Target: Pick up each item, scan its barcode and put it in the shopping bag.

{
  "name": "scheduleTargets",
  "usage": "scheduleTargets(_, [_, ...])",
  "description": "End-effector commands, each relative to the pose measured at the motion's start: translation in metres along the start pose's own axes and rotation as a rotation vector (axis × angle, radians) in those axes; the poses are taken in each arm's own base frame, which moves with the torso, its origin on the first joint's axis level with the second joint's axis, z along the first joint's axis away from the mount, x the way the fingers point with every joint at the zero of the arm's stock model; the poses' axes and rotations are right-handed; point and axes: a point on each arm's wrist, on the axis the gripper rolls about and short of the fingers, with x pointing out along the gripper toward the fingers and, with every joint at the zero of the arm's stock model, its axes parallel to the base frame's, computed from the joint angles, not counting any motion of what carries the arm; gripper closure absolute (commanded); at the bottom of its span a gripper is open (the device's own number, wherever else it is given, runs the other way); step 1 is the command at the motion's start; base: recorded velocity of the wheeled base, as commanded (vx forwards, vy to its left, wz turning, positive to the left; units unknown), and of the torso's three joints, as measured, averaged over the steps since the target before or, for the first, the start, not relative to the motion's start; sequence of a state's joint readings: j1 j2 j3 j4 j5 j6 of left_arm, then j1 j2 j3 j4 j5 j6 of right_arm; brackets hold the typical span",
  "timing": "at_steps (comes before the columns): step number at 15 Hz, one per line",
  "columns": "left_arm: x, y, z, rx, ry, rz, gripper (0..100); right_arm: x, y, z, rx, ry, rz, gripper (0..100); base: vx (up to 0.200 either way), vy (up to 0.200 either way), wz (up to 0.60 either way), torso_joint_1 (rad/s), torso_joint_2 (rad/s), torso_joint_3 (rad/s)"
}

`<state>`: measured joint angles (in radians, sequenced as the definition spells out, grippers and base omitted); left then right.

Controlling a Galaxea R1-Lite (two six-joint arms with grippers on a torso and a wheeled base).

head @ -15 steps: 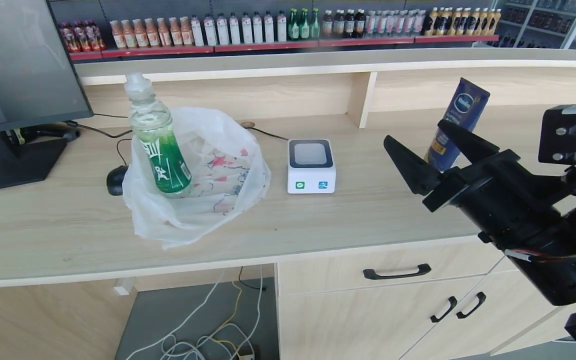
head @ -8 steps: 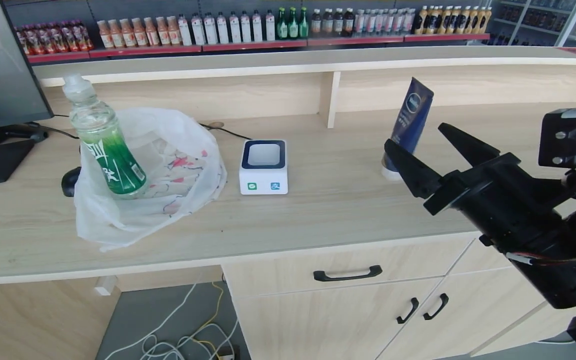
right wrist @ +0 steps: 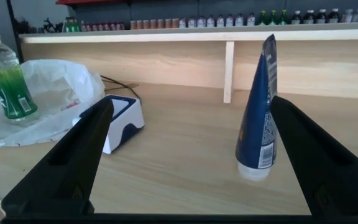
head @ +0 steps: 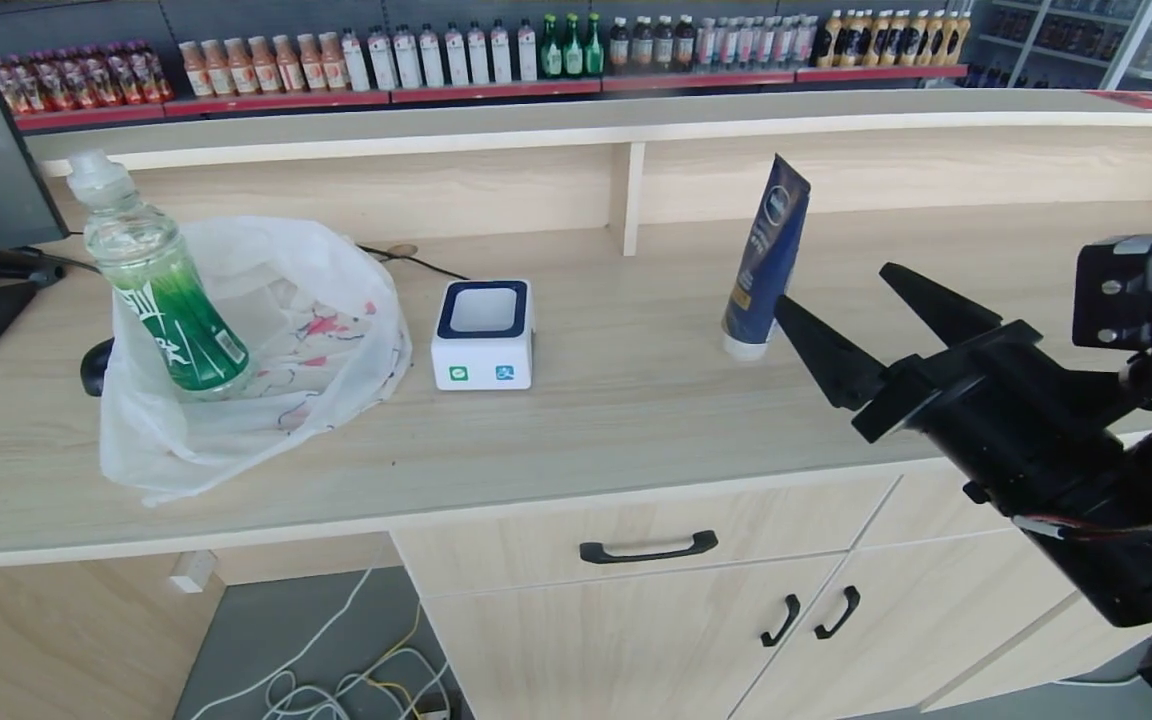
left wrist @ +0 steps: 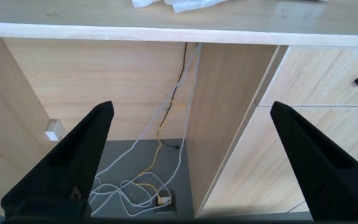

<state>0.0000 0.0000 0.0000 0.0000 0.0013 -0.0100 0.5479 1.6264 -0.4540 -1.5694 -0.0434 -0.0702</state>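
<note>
Lining up on the blue tube (head: 766, 250) looks like the step in hand: the right claw (head: 834, 284) hangs over the front of the bench (head: 636, 420) with its fingers spread wide and nothing between them, pointing at the tube from just beside it but not touching it. The tube stands upright on its white cap, well apart from the scanner (head: 483, 335) that sits between it and the shopping bag (head: 336, 330). A green bottle (head: 161, 290) leans inside the bag's open mouth, so that item seems done and the tube is what remains. The left claw (left wrist: 191, 106) is also spread and holds nothing; it is low, facing the cabinet front and loose cables (left wrist: 160, 180) under the bench. The next move probably calls for easing the right claw forward until its fingers straddle the tube's body above the cap. It should then close gently, since a tall, narrow tube on a small base could tip at a nudge. From the right wrist view a pale patch low on the tube may be the barcode, and that face would need turning toward the scanner's window.
</note>
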Motion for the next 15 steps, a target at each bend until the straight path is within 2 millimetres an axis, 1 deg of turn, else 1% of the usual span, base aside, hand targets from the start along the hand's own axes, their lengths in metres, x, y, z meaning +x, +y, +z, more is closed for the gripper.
scheduleTargets(1, [0.0, 0.0, 0.0, -0.001, 0.0, 0.0, 0, -0.003, 0.0, -0.005, -0.002, 0.024, 0.001, 0, 0.0, 0.0, 0.0, 0.0, 0.0, 0.0])
scheduleTargets(2, [0.0, 0.0, 0.0, -0.001, 0.0, 0.0, 0, -0.002, 0.0, -0.008, -0.003, 0.033, 0.0, 0, 0.0, 0.0, 0.0, 0.0, 0.0, 0.0])
scheduleTargets(3, [0.0, 0.0, 0.0, -0.001, 0.0, 0.0, 0, 0.003, -0.001, -0.007, -0.005, 0.02, -0.004, 0, 0.0, 0.0, 0.0, 0.0, 0.0, 0.0])
scheduleTargets(5, [0.0, 0.0, 0.0, -0.001, 0.0, 0.0, 0, 0.022, -0.003, -0.006, -0.009, 0.076, -0.012, 0, 0.0, 0.0, 0.0, 0.0, 0.0, 0.0])
scheduleTargets(6, [0.0, 0.0, 0.0, -0.001, 0.0, 0.0, 0, 0.028, -0.014, -0.005, -0.024, 0.095, -0.065, 0, 0.0, 0.0, 0.0, 0.0, 0.0, 0.0])
scheduleTargets(7, [0.0, 0.0, 0.0, -0.001, 0.0, 0.0, 0, 0.034, -0.021, -0.003, -0.034, 0.107, -0.112, 0, 0.0, 0.0, 0.0, 0.0, 0.0, 0.0])
scheduleTargets(9, [0.0, 0.0, 0.0, -0.001, 0.0, 0.0, 0, 0.05, -0.023, 0.007, -0.035, 0.117, -0.118, 0, 0.0, 0.0, 0.0, 0.0, 0.0, 0.0])
scheduleTargets(10, [0.0, 0.0, 0.0, -0.001, 0.0, 0.0, 0, 0.053, -0.023, 0.009, -0.035, 0.123, -0.117, 0, 0.0, 0.0, 0.0, 0.0, 0.0, 0.0])
scheduleTargets(11, [0.0, 0.0, 0.0, -0.001, 0.0, 0.0, 0, 0.064, -0.024, 0.017, -0.036, 0.126, -0.117, 0, 0.0, 0.0, 0.0, 0.0, 0.0, 0.0])
scheduleTargets(13, [0.0, 0.0, 0.0, -0.001, 0.0, 0.0, 0, 0.078, -0.025, 0.025, -0.037, 0.126, -0.12, 0, 0.0, 0.0, 0.0, 0.0, 0.0, 0.0])
scheduleTargets(14, [0.0, 0.0, 0.0, -0.001, 0.0, 0.0, 0, 0.086, -0.025, 0.027, -0.037, 0.123, -0.123, 0, 0.0, 0.0, 0.0, 0.0, 0.0, 0.0])
scheduleTargets(15, [0.0, 0.0, 0.0, -0.001, 0.0, 0.0, 0, 0.089, -0.025, 0.027, -0.039, 0.123, -0.123, 0, 0.0, 0.0, 0.0, 0.0, 0.0, 0.0])
